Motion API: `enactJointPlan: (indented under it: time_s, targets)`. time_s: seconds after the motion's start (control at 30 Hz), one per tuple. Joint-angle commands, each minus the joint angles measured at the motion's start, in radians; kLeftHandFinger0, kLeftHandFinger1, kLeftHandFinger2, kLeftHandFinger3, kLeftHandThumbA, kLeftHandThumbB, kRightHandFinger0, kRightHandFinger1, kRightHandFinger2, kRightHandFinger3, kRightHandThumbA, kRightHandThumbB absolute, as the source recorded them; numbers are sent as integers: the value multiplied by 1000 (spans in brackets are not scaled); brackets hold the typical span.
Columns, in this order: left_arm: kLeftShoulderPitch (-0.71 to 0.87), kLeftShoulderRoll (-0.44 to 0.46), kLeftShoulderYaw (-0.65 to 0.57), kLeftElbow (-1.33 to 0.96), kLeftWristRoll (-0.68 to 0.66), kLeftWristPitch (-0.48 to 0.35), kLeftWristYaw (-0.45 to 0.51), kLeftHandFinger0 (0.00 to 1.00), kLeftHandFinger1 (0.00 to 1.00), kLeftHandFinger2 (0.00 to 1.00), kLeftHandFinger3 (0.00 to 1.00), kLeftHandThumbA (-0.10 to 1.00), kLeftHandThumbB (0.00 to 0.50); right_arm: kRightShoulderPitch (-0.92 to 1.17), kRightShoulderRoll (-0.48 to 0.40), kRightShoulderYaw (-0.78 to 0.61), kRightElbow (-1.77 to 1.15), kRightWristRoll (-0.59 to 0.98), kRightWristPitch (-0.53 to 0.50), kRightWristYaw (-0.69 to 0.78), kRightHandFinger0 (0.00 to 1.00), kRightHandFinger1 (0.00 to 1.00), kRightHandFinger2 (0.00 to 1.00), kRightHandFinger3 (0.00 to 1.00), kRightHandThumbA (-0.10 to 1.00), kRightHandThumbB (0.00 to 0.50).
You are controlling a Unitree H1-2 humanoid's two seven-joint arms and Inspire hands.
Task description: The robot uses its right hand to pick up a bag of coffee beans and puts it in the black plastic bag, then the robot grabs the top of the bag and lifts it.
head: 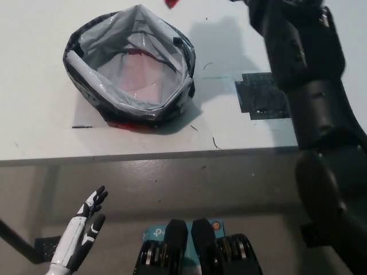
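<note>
The black plastic bag point(73, 86) stands on the white table at upper left, its mouth wide open and its grey lining showing. Only a red corner of the coffee bean bag point(171, 3) shows at the top edge, up in the air behind and right of the plastic bag's mouth. My black right arm point(301, 69) reaches up the right side and leaves the picture at the top, so the hand holding the coffee bag is cut off. My white left hand point(80, 238) rests open at lower left, below the table.
A black square patch point(261, 94) lies on the table where the coffee bag sat. The white table point(46, 137) ends at a front edge across the middle, with grey floor below. Thin dark scraps lie near the plastic bag.
</note>
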Motion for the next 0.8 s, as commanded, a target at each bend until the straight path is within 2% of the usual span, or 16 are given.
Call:
enactJointPlan:
  time_s: [0.0, 0.1, 0.13, 0.17, 0.23, 0.27, 0.3, 0.33, 0.37, 0.4, 0.47, 0.53, 0.63, 0.73, 0.77]
  targets:
    - [-9, 15, -3, -6, 14, -37, -1, 1000, 1000, 1000, 1000, 1000, 212, -151, 15, 64, 122, -45, -155, 41, 0, 413, 851, 909, -100, 174]
    - [-10, 15, -3, -11, 14, -31, -3, 1000, 1000, 1000, 1000, 1000, 224, -185, 29, 97, 207, -71, -200, 29, 17, 448, 861, 860, -100, 186]
    - [-10, 15, -3, -12, 14, -30, -4, 1000, 1000, 1000, 1000, 1000, 229, -201, 37, 111, 249, -83, -224, 21, 3, 443, 836, 780, -100, 183]
    - [-10, 17, -3, -12, 15, -32, -5, 1000, 1000, 1000, 1000, 1000, 221, -215, 46, 126, 285, -96, -240, 11, 1, 442, 828, 740, -100, 169]
    - [-10, 18, -5, -15, 20, -30, -5, 1000, 1000, 1000, 1000, 1000, 219, -230, 56, 147, 326, -115, -252, 1, 0, 385, 773, 710, -100, 151]
    - [-12, 17, -6, -19, 26, -21, -4, 1000, 1000, 1000, 1000, 1000, 235, -240, 64, 173, 367, -138, -264, -11, 0, 330, 719, 677, -100, 150]
    - [-12, 16, -6, -20, 28, -19, -4, 1000, 1000, 1000, 1000, 1000, 236, -243, 66, 181, 380, -144, -269, -14, 0, 327, 717, 674, -100, 151]
    - [-11, 15, -6, -23, 29, -21, -2, 1000, 1000, 1000, 1000, 1000, 236, -247, 73, 196, 407, -157, -276, -26, 0, 326, 731, 880, -100, 158]
    - [-10, 15, -5, -28, 27, -17, -4, 1000, 1000, 1000, 1000, 1000, 236, -247, 80, 207, 427, -167, -282, -38, 0, 343, 765, 1000, -100, 143]
    - [-9, 15, -5, -32, 24, -12, -6, 1000, 1000, 1000, 1000, 1000, 237, -246, 85, 218, 444, -175, -288, -46, 0, 346, 798, 895, -100, 140]
    - [-10, 16, -4, -35, 23, -8, -9, 1000, 1000, 1000, 1000, 1000, 245, -243, 90, 242, 469, -195, -301, -62, 6, 415, 864, 754, -100, 132]
    - [-13, 19, -4, -39, 19, -2, -14, 1000, 1000, 1000, 1000, 1000, 246, -239, 92, 275, 492, -224, -316, -75, 29, 499, 928, 748, -100, 128]
    - [-17, 21, -3, -46, 6, 15, -24, 1000, 1000, 1000, 1000, 1000, 261, -228, 92, 334, 504, -274, -336, -83, 25, 491, 890, 719, -100, 149]
    - [-21, 22, -5, -47, 6, 18, -31, 1000, 1000, 1000, 1000, 1000, 261, -219, 93, 388, 515, -318, -358, -108, 14, 481, 854, 750, -100, 181]
    - [-21, 22, -5, -48, 2, 16, -34, 1000, 1000, 1000, 1000, 1000, 254, -217, 94, 401, 517, -325, -359, -113, 2, 491, 867, 822, -100, 178]
